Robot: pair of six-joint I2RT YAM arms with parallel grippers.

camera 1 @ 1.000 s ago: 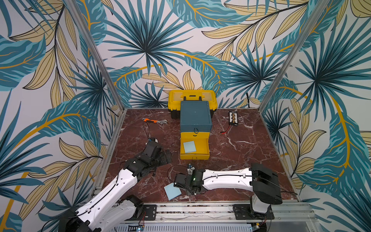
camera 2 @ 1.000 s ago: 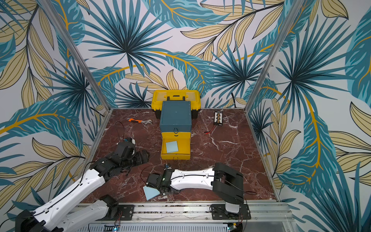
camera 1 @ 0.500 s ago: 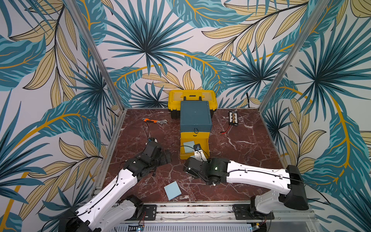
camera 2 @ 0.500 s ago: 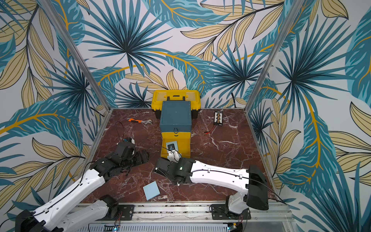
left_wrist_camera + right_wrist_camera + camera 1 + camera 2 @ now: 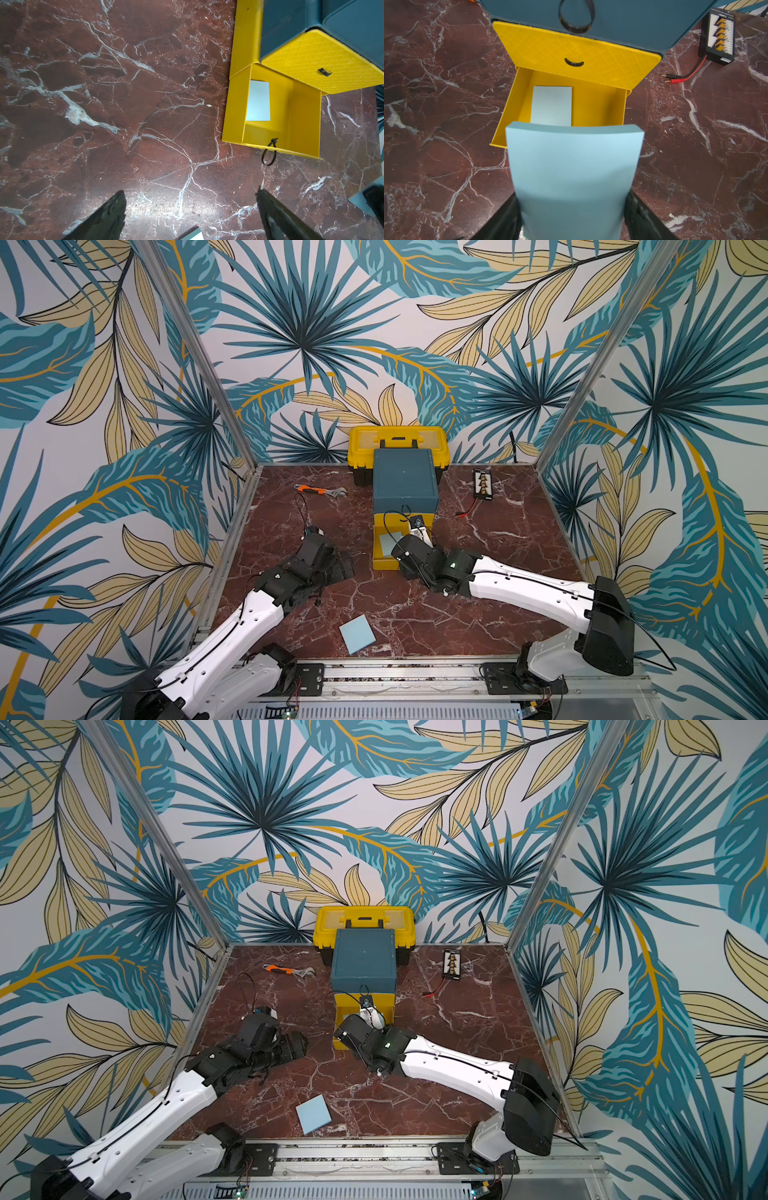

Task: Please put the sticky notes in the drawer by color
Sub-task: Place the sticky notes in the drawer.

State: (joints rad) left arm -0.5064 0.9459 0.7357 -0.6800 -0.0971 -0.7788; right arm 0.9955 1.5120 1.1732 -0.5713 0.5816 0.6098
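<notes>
The drawer chest [image 5: 405, 479] has a dark teal top, and its bottom yellow drawer [image 5: 506, 108] is pulled out. One light blue sticky note pad [image 5: 552, 106] lies flat inside it. My right gripper [image 5: 572, 207] is shut on a second light blue pad [image 5: 574, 166] and holds it just in front of the open drawer. A third light blue pad [image 5: 357, 633] lies on the table near the front edge. My left gripper [image 5: 190, 193] hangs open over bare table, left of the drawer, with nothing between its fingers.
A yellow toolbox [image 5: 397, 439] stands behind the chest. An orange-handled wrench [image 5: 320, 490] lies at the back left. A black connector board [image 5: 717, 39] with a red lead lies to the right of the chest. The marble table [image 5: 498, 556] is walled on three sides.
My right arm has swung from the table's front edge up to the open drawer, carrying a blue pad. One blue pad stays on the table. The left arm has not moved.
</notes>
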